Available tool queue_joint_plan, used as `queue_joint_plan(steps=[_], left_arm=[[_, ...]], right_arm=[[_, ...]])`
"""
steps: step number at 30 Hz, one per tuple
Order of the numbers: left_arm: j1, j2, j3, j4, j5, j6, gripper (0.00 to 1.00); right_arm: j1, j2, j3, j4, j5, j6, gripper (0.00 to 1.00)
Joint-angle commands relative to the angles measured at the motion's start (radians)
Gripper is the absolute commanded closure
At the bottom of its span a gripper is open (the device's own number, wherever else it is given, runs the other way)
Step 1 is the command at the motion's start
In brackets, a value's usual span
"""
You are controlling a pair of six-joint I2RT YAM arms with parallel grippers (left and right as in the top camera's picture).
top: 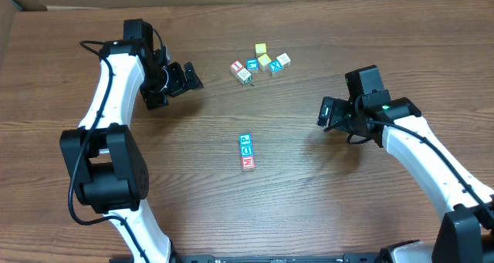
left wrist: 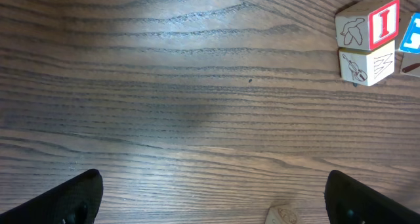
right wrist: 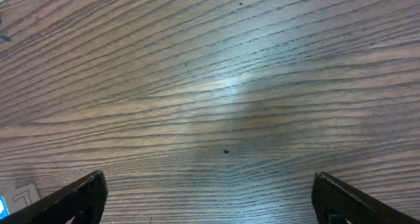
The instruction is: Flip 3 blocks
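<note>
Three small lettered blocks lie in a short row mid-table: two blue-faced ones and a red-lettered one [top: 248, 163]. My left gripper [top: 191, 76] hovers at the back left, well away from the row, open and empty. In the left wrist view its fingers [left wrist: 65, 198] stand wide apart over bare wood. My right gripper [top: 324, 112] is to the right of the row, also open and empty. Its fingers [right wrist: 354, 201] frame bare table, and a pale block's edge [right wrist: 23, 196] shows at the lower left.
A cluster of several other cubes sits at the back centre [top: 261, 61], including yellow ones [top: 261, 49] and a blue "X" cube [top: 275, 68]. A side-by-side pair with a red "I" face [left wrist: 367, 43] shows at the left wrist view's upper right. Cardboard lines the table's far edge.
</note>
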Motion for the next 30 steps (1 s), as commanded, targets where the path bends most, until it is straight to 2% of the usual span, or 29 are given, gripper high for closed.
queue_joint_plan(steps=[1,22,30], left_arm=[[-0.007,0.013,0.014,0.004,-0.005,-0.006,0.0],[-0.008,0.013,0.014,0.004,-0.004,-0.006,0.0],[-0.007,0.013,0.014,0.004,-0.004,-0.006,0.0]], right_arm=[[-0.003,-0.002,0.005,0.006,0.003,-0.01,0.0],[-0.003,-0.005,0.005,0.006,0.003,-0.01,0.0],[-0.003,-0.129,0.002,0.005,0.004,-0.01,0.0]])
